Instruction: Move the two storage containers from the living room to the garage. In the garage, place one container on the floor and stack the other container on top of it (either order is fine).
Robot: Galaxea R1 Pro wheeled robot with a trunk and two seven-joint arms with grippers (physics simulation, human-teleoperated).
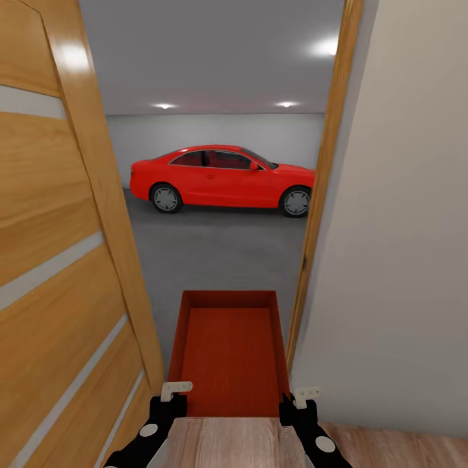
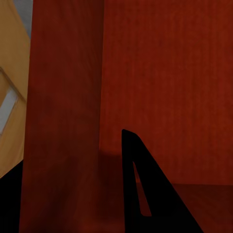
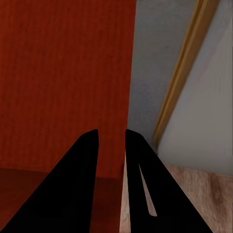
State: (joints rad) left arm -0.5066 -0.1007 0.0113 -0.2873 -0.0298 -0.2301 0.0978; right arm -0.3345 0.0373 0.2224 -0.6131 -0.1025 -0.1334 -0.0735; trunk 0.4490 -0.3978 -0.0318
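Observation:
One orange-red open-topped storage container (image 1: 227, 351) hangs in front of me in the doorway, its far end reaching over the garage's dark grey concrete floor (image 1: 214, 253). My left gripper (image 1: 170, 396) is shut on the container's near left wall. In the left wrist view one finger (image 2: 145, 194) lies inside the container (image 2: 165, 73), with the wall between the fingers. My right gripper (image 1: 299, 400) is shut on the near right wall. In the right wrist view the thin wall of the container (image 3: 63, 73) is pinched between the two dark fingers (image 3: 73, 194).
An open wooden slatted door (image 1: 58, 260) stands close on the left. A wooden door frame (image 1: 318, 195) and a white wall (image 1: 403, 227) are close on the right. A red car (image 1: 224, 179) is parked across the garage. Light wood planks (image 1: 247, 442) lie under me.

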